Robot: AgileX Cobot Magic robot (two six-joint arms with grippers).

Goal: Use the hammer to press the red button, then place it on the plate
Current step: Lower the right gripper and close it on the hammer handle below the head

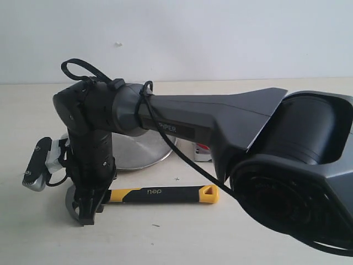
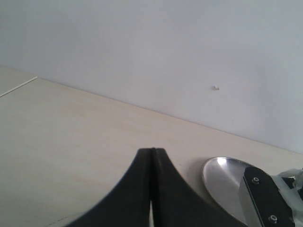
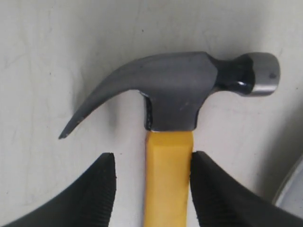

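The hammer [image 1: 165, 194] lies flat on the pale table in front of the plate [image 1: 140, 150], its yellow end pointing right. My right arm reaches across and points down at the hammer's neck. In the right wrist view the right gripper [image 3: 151, 161] is open, its fingers on either side of the yellow handle just below the steel head [image 3: 175, 90]; one finger touches the handle and the other stands apart. Only a sliver of the red button [image 1: 202, 147] shows behind the arm. The left gripper [image 2: 152, 150] is shut on nothing, hovering well above the table away from the plate [image 2: 222, 182].
The right arm's bulky dark body [image 1: 292, 160] fills the right half of the exterior view and hides the table behind it. A black cable [image 1: 187, 163] hangs from the arm over the hammer. A white wall backs the table.
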